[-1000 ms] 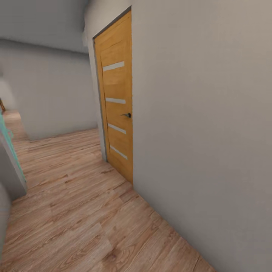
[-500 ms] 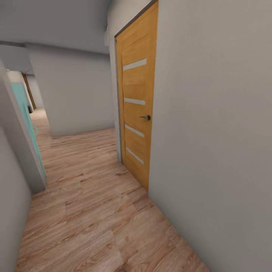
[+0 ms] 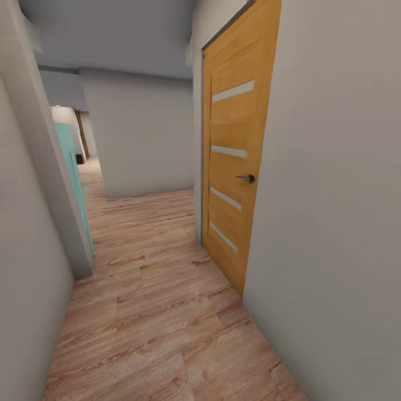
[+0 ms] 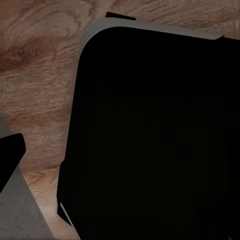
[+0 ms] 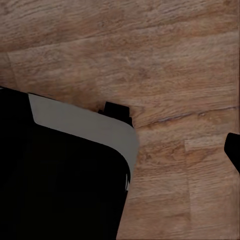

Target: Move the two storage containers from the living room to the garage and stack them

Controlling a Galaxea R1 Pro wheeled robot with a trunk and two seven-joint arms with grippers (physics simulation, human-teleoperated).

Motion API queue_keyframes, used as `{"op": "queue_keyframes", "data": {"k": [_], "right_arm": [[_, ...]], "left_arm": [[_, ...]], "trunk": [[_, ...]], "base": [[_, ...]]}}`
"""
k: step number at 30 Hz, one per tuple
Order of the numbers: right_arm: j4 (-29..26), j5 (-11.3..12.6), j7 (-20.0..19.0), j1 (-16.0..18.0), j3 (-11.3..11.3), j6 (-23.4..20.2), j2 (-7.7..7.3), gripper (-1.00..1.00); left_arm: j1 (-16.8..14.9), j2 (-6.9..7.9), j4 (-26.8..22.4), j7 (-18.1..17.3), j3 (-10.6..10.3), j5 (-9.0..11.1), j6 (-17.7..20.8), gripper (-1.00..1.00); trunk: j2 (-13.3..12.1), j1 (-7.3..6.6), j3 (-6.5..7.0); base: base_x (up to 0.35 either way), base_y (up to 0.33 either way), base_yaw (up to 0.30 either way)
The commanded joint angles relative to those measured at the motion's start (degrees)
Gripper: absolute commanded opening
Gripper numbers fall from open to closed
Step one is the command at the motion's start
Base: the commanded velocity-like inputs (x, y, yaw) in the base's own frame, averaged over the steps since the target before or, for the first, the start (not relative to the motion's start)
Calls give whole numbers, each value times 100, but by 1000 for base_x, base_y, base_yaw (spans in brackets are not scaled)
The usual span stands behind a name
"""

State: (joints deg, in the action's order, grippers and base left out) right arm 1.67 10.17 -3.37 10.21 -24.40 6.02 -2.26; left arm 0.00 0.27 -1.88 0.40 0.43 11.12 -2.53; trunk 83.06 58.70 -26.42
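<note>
The two storage containers are out of view, and so are the living room and the garage. I am in a narrow hallway with a light wood plank floor [image 3: 156,312]. In the left wrist view, one dark fingertip [image 4: 9,156] pokes in at the picture's edge above the planks. The right wrist view has a dark fingertip [image 5: 233,150] at its edge too. Neither view lets me judge how the jaws stand, and nothing shows between them.
A shut orange wooden door [image 3: 234,139] with a dark handle [image 3: 248,179] sits in the grey wall [image 3: 334,223] close on my right. A grey wall [image 3: 28,250] and a teal door [image 3: 72,172] line the left. The hallway runs ahead to a facing wall [image 3: 145,139] and opens leftward. My black base [image 4: 150,140] fills much of both wrist views.
The whole head view has shifted: the orange door now sits further right, and more of the left wall and teal door shows. The camera moved, not the things.
</note>
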Motion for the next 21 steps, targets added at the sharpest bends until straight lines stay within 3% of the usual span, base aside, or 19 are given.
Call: {"op": "queue_keyframes", "data": {"k": [1, 21], "right_arm": [[18, 62, -32, 7, -39, 37, 1, 100], [18, 82, -32, 7, -21, 32, -14, 100]], "left_arm": [[0, -1, -2, 4, 1, 30, -10, 100], [0, 5, -3, 1, 6, 39, -14, 100]], "trunk": [[2, 3, -5], [2, 3, -5]], "base": [[323, 0, 289], [323, 0, 289]]}}
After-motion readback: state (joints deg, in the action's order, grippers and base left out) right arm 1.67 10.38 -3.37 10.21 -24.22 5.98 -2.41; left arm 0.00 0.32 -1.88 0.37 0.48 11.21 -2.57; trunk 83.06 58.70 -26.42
